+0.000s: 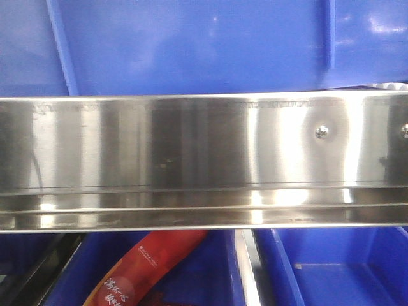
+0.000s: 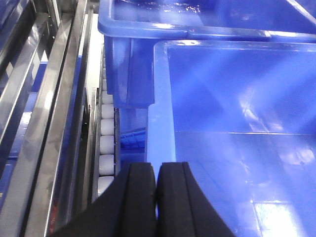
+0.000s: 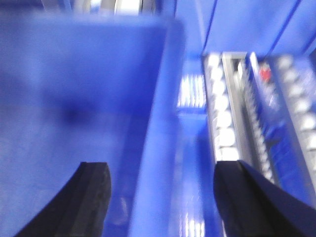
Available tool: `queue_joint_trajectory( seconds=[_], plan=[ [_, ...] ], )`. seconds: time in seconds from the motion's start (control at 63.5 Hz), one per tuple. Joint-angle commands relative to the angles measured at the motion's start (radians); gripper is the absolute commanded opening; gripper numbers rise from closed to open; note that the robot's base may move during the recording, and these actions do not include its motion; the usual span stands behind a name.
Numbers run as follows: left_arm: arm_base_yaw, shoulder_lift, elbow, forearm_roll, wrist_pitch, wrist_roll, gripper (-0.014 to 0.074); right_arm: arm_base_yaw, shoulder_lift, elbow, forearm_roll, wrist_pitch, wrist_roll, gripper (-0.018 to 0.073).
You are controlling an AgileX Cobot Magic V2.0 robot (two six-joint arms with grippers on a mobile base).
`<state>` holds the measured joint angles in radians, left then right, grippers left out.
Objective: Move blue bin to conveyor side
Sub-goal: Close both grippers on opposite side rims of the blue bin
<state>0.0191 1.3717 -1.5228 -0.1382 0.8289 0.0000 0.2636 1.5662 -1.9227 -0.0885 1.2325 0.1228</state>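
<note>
The blue bin (image 2: 237, 98) fills the right of the left wrist view, empty, with its thick left rim (image 2: 160, 98) running toward me. My left gripper (image 2: 157, 165) is shut above that rim, with only a thin sliver of blue between the black fingers. In the blurred right wrist view my right gripper (image 3: 163, 170) is open and straddles the bin's right wall (image 3: 158, 123): one finger (image 3: 94, 192) is inside, the other (image 3: 242, 192) outside. A roller conveyor is in view.
A second blue crate (image 2: 148, 29) stands right behind the bin. White rollers (image 2: 106, 143) and steel rails (image 2: 54, 98) run along its left; rollers (image 3: 222, 118) also run along its right. In front, a shiny steel rail (image 1: 191, 159) crosses over lower blue crates (image 1: 338, 268), one holding a red packet (image 1: 146, 268).
</note>
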Motion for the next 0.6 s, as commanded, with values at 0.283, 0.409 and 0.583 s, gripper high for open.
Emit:
queue_joint_trajectory(
  seconds=[0.283,0.409,0.583],
  plan=[
    [-0.004,-0.003,-0.008,-0.009,-0.009,0.0,-0.0008,0.048,0.047,-0.008,-0.084,-0.011,0.038,0.0342],
    [-0.004,-0.003,-0.008,-0.013,-0.009,0.0,-0.0008,0.048,0.051,0.006,-0.09,-0.011,0.046,0.0342],
    [-0.004,-0.003,-0.008,-0.013,-0.009,0.0,-0.0008,0.048,0.051,0.043,-0.09,-0.011,0.053,0.0342]
  ],
)
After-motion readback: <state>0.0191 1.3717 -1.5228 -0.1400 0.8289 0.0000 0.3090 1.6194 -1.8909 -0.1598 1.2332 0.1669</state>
